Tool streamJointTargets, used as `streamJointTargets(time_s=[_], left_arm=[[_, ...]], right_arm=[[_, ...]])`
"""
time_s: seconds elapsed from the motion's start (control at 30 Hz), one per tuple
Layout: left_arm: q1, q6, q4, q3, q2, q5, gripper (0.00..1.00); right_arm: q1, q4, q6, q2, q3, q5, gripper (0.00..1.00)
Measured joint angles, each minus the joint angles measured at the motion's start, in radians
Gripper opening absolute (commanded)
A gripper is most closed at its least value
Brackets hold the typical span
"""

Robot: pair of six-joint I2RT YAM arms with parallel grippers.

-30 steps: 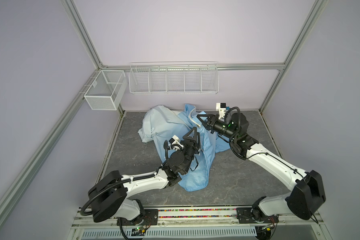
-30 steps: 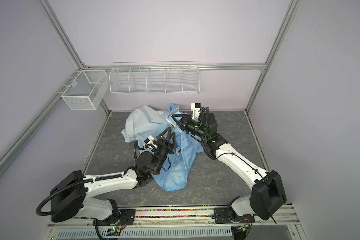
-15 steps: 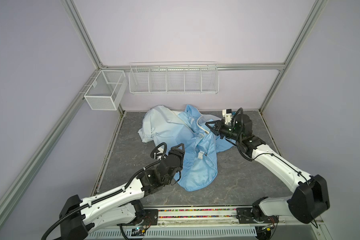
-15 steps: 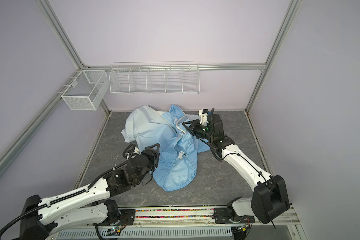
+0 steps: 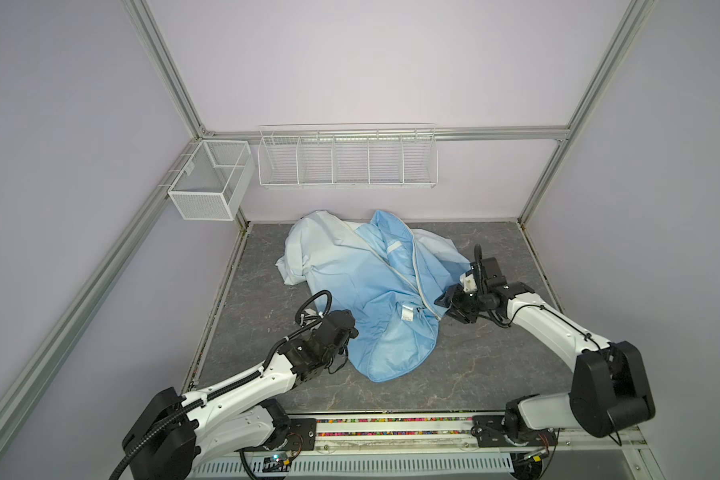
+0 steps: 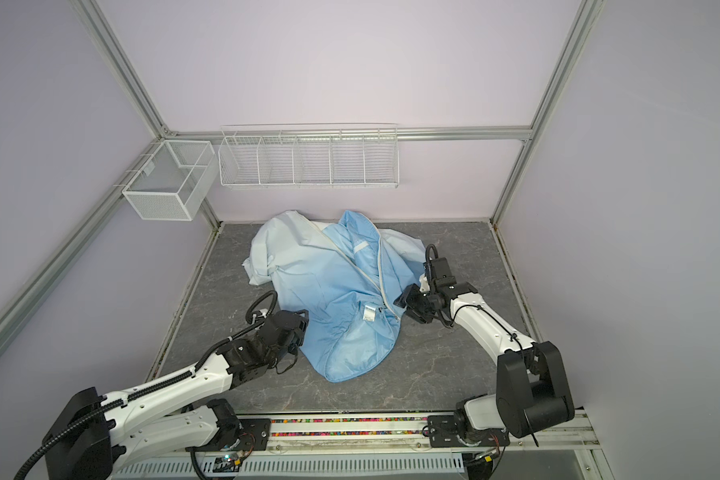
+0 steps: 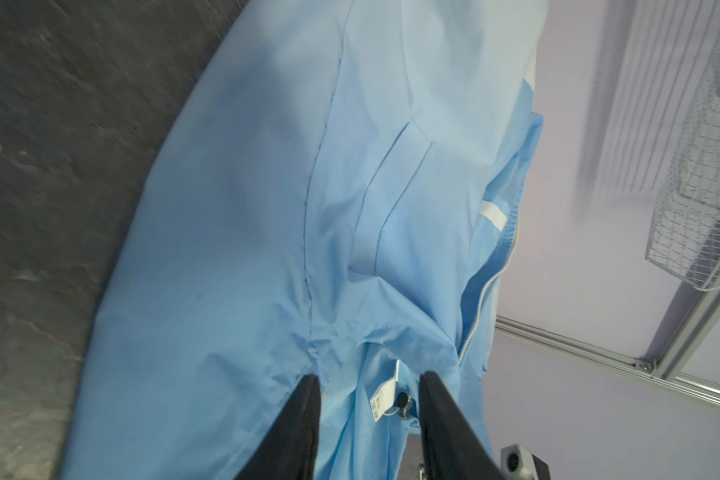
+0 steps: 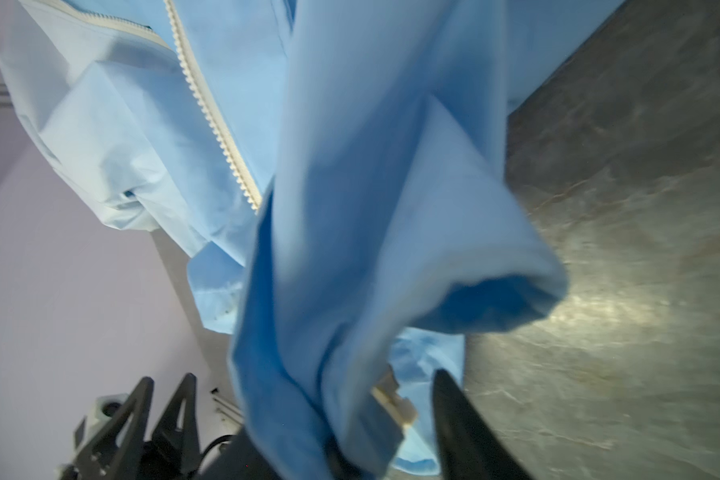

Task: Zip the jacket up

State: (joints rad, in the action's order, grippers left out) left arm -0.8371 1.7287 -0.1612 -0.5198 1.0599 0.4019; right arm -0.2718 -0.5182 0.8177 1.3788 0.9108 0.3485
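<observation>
The light-blue jacket (image 5: pixel 366 291) lies crumpled on the grey table (image 5: pixel 495 365), its paler end toward the back wall. Its white zipper (image 5: pixel 418 278) gapes at the collar, and the two sides meet near a white tag (image 5: pixel 406 312). My left gripper (image 5: pixel 347 329) sits at the jacket's left edge. In the left wrist view the left gripper (image 7: pixel 368 378) has its jaws apart, with cloth, the tag (image 7: pixel 381 399) and a dark snap between them. My right gripper (image 5: pixel 444 305) is open at the jacket's right edge by the zipper's lower end. Loose cloth (image 8: pixel 350 249) drapes over the right gripper (image 8: pixel 362 399) and hides one finger.
A long white wire basket (image 5: pixel 346 160) hangs on the back wall, and a white mesh box (image 5: pixel 211 183) is fixed to the left frame rail. Aluminium posts stand at the back corners. Bare grey table shows in front of the jacket and to its right.
Both grippers have come down from a raised hold, and the jacket has dropped onto the table. The right gripper has opened and moved toward the front. The left arm has drawn back.
</observation>
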Motion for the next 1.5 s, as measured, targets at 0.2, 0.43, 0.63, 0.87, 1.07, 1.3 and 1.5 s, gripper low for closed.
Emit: streamJointTargets(time_s=[0.2, 0.43, 0.63, 0.87, 1.07, 1.3, 1.5], left_arm=[[0.154, -0.088, 0.087, 0.026, 0.123, -0.13, 0.13], [0.251, -0.164, 0.241, 0.03, 0.335, -0.295, 0.04], [0.365, -0.209, 0.309, 0.03, 0.418, -0.416, 0.01], [0.568, -0.341, 0.37, -0.066, 0.554, -0.578, 0.0], [0.699, -0.493, 0.299, -0.277, 0.719, -0.669, 0.0], [0.8, -0.668, 0.056, -0.483, 0.791, -0.665, 0.02], [0.796, -0.717, -0.093, -0.479, 0.606, -0.627, 0.17]], right_arm=[[0.008, -0.091, -0.053, -0.095, 0.048, -0.099, 0.65], [-0.018, -0.047, -0.129, -0.047, 0.173, -0.056, 0.63], [-0.082, 0.053, -0.156, 0.242, 0.325, 0.079, 0.56], [-0.13, 0.077, -0.14, 0.398, 0.272, 0.101, 0.56], [-0.13, 0.104, -0.09, 0.407, 0.176, 0.077, 0.57], [-0.131, 0.122, -0.028, 0.405, 0.14, 0.055, 0.58], [-0.132, 0.055, -0.036, 0.381, 0.272, 0.026, 0.6]])
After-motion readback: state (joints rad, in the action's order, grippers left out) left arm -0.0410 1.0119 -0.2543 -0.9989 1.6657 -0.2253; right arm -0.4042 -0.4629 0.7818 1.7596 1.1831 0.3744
